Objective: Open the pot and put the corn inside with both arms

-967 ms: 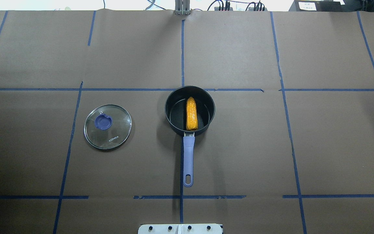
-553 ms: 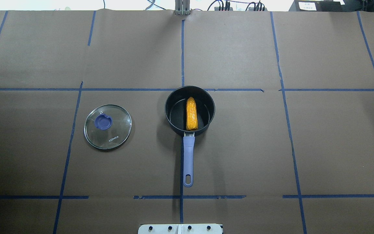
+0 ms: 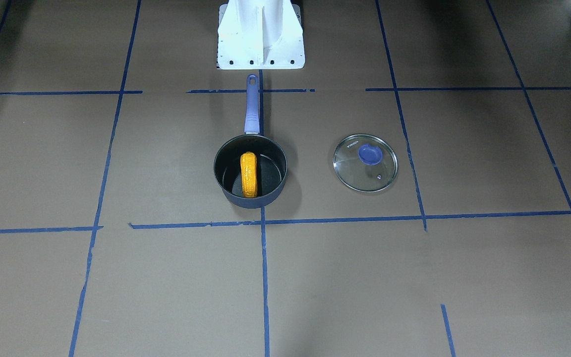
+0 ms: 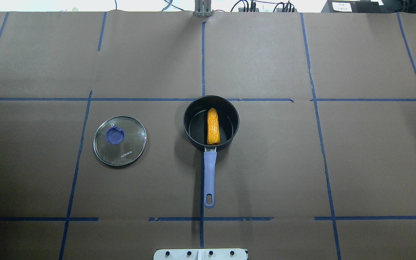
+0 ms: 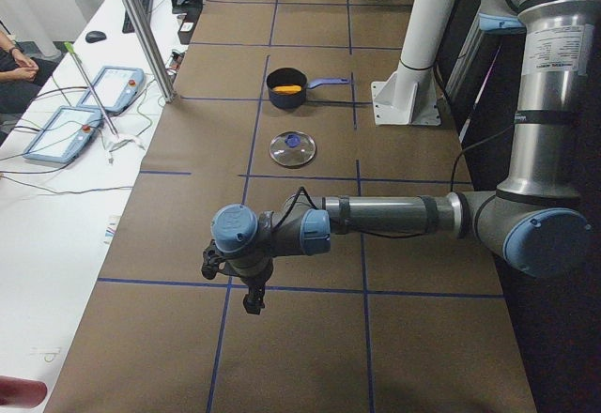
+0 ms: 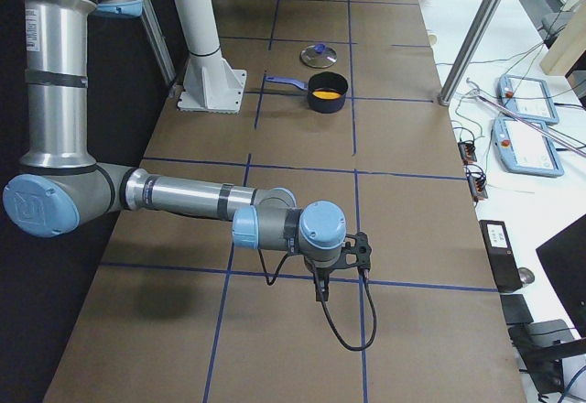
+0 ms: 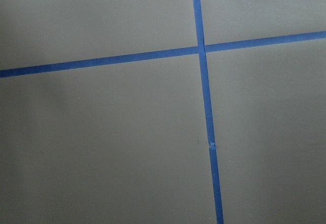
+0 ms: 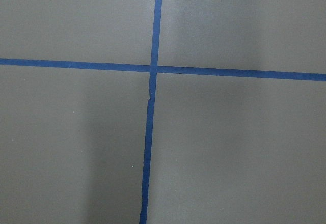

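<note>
Table (image 4: 265, 173): brown paper, blue tape grid (image 4: 203, 54).
Base stand (image 3: 260, 34): white, on table.
Teach pendants (image 5: 58, 134): two, on white side bench.

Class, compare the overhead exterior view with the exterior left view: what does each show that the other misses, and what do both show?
Only overhead: the KONKA lettering on the lid, readable. Only exterior left: the left arm, the left gripper above bare table away from the pot, and pendants on a side desk. Both: the corn inside the open pot, the lid lying apart beside it.
</note>
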Available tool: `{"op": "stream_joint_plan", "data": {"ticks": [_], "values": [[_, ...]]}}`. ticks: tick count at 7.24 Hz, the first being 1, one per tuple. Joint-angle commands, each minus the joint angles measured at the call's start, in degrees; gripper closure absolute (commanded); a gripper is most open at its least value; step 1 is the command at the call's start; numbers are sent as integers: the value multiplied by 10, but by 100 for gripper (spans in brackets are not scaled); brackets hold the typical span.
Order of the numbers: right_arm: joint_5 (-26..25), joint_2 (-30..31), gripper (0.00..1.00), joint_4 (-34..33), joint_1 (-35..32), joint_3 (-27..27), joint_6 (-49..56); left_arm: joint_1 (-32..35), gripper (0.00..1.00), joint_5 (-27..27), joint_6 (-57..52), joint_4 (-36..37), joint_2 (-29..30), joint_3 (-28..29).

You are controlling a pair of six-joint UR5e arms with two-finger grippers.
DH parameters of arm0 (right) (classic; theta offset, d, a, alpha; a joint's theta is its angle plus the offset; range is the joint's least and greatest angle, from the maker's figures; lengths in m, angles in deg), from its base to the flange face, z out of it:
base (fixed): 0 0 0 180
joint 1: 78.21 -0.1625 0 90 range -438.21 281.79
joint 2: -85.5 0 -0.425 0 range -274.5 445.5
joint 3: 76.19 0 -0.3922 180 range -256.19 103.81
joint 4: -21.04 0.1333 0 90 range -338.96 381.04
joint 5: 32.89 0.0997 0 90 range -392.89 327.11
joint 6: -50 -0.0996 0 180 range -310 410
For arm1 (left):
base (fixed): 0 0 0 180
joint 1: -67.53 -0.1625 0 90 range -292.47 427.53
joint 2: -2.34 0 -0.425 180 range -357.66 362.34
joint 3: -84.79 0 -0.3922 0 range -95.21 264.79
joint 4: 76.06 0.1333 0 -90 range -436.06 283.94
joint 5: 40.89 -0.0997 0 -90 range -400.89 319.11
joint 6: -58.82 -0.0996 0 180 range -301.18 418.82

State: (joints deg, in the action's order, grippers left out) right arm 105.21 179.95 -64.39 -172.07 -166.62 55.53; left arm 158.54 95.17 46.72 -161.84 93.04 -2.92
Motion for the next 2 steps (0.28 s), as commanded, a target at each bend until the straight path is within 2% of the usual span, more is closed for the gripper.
{"op": "stream_joint_plan", "data": {"ticks": [1,2], "values": [[-1,0,0,0,0,0,0,0,0,0,1,0,0,0],[0,0,0,1,-1,-3,0,0,0,0,2,0,1,0]]}}
